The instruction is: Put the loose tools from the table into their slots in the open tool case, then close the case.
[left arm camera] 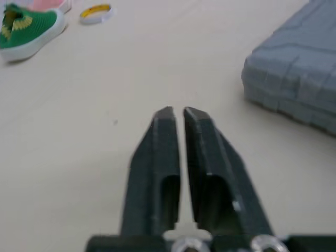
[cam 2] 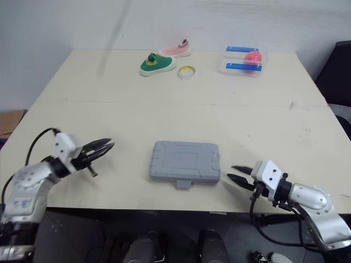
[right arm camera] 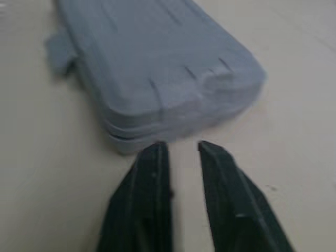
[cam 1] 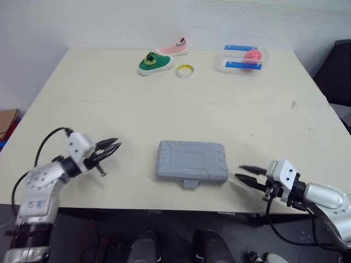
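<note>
Down at the near edge, the left gripper [cam 1: 114, 144] hovers over the cream table [cam 1: 164, 109], fingers [left arm camera: 163, 152] nearly together, just a slit, nothing held. On the other side the right gripper [cam 1: 240, 172] is parted a little, empty. Between them lies the tool case [cam 1: 192, 160] — shut, grey moulded plastic, rounded corners, latch tab [cam 1: 190, 184] facing the near edge. From the head it reads as a plain slab; the right wrist view brings out the seam between its halves and the grooved lid. Far back — a green shoe [cam 1: 152, 63], a pink shoe [cam 1: 174, 48], a yellow tape roll [cam 1: 185, 70] and a clear container [cam 1: 241, 66] with a pink ball [cam 1: 252, 55].
</note>
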Available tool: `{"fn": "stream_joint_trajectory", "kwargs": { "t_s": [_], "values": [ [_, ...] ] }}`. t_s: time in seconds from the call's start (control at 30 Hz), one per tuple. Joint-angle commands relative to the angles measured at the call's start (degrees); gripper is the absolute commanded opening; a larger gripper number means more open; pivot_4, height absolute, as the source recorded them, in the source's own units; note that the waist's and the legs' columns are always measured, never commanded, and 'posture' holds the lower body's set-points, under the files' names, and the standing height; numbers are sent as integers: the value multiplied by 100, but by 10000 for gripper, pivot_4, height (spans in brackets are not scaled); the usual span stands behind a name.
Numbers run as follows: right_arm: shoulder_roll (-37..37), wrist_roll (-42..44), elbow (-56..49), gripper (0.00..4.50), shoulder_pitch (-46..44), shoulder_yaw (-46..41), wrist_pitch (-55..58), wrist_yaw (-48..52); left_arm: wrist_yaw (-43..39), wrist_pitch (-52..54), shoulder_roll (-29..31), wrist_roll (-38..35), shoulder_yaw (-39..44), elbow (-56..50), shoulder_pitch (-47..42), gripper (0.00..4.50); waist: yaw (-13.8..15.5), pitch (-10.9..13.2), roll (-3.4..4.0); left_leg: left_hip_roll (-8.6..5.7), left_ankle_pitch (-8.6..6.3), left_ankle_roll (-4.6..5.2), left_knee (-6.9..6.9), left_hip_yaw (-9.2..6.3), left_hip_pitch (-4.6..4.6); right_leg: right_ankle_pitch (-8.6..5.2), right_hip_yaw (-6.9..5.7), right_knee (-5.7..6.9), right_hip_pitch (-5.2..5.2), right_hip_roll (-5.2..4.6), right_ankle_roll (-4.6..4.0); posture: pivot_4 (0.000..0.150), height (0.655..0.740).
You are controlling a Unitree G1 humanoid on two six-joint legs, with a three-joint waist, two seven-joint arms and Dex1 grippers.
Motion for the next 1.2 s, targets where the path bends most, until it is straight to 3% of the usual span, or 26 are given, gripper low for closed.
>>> {"fn": "stream_joint_trajectory", "kwargs": {
  "t_s": [0.03, 0.23, 0.4, 0.57, 0.83, 1.2],
  "values": [
    [-33, 144, -482, 430, 99, 207, 614, 308, 64, 13, -230, 397, -372, 572, -709, 0, -4, 0, 0, 0, 0, 1, 0, 2, 0, 0, -4, -2, 0, 2, 0, 1500, 7400],
    [355, -456, -488, 430, -229, 749, 968, 256, -63, -318, -944, 1158, -1061, 2807, -2476, 0, 32, 8, -18, -3, 1, 3, 20, 8, -6, 5, -44, 2, -1, 14, 9, 1500, 7400],
    [734, -1148, -76, 430, -587, 977, 654, 93, -507, -930, -1110, 1722, -1521, 4046, -3140, 0, -37, 13, -27, 0, 4, -19, 19, 18, -12, 5, -46, -5, -10, 43, 9, 1500, 7400],
    [983, -1703, 544, 430, -1057, 1002, 234, -17, -834, -1217, -1214, 1692, -1451, 4558, -3351, 0, -55, 30, -59, 14, 0, -18, 50, 21, -14, 6, -36, 7, -11, 65, 12, 1500, 7400],
    [1258, -2506, 2156, 430, -2344, 1387, -681, 94, -1555, -932, -991, 1118, -1129, 3202, -2203, 0, -154, 30, -59, 15, -4, -20, 53, 20, -9, 5, -33, 21, -12, 17, 4, 1500, 7400],
    [1923, -3006, 4531, 430, -3872, 1382, -1784, -266, -609, 106, -790, 502, -344, -10, -3, 0, -216, 27, -62, 10, -4, -18, 66, 4, 5, 5, -6, 33, 14, -3, 5, 1500, 7400]
  ]
}}
